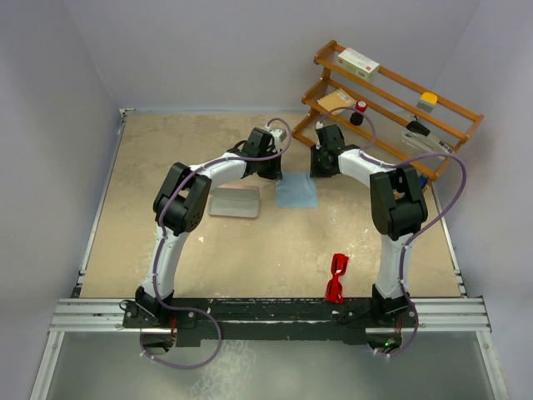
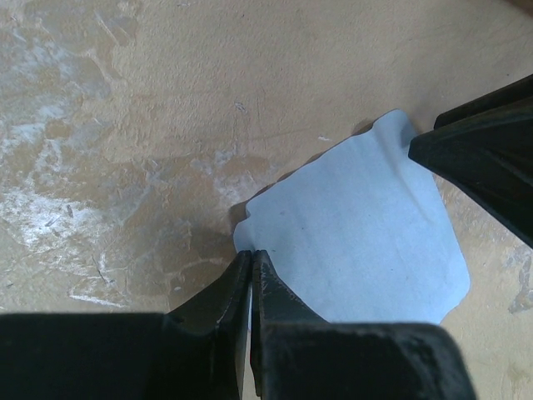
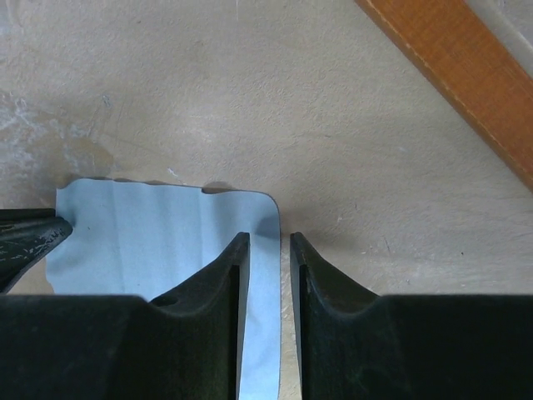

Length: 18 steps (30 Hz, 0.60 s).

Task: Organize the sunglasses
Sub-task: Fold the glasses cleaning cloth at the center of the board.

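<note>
The left gripper (image 2: 251,257) is squeezed shut on one corner of the blue cloth (image 2: 358,242) and the right gripper (image 3: 269,242), open just a crack, sits around the next corner, maybe to pull it flat, while the red sunglasses (image 1: 337,277) lie far off at the near edge of the counter (image 1: 275,250).

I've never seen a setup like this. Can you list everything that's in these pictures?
sunglasses: one, bright red, near edge of the table, beside the right arm's base.
case: one, pale pink, mid-table, left of the cloth.
cloth: one, light blue, flat, mid-table.
rack: one, brown wood, far right corner, holding a white box, a yellow-and-grey block and other small items.
table: one, tan.
left gripper: one, black, shut on a cloth corner.
right gripper: one, black, open astride the cloth's edge.
</note>
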{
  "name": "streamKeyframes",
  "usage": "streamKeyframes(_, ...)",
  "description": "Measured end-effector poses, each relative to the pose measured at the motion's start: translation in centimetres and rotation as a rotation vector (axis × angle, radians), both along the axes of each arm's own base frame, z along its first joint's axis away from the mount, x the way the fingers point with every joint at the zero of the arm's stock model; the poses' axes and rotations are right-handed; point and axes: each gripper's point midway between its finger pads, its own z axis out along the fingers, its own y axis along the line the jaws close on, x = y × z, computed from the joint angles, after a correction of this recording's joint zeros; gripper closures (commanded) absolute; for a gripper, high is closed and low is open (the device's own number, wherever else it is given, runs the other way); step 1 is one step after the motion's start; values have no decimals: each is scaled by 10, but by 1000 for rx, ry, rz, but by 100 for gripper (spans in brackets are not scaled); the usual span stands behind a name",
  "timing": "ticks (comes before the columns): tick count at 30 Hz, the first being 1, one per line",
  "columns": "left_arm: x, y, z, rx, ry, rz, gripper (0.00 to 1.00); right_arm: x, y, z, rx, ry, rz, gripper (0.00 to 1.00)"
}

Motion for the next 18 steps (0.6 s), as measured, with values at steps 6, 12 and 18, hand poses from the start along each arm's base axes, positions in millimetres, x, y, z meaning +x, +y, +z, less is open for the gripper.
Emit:
streamKeyframes(6, -1, -1, 0, -3, 2, -4, 100, 2, -1, -4, -10, 4, 2, 70)
streamKeyframes(12, -1, -1, 0, -4, 5, -6, 100, 7, 0, -3, -11, -7, 6, 71)
streamKeyframes(18, -1, -1, 0, -5, 5, -6, 100, 7, 1, -4, -10, -7, 9, 73)
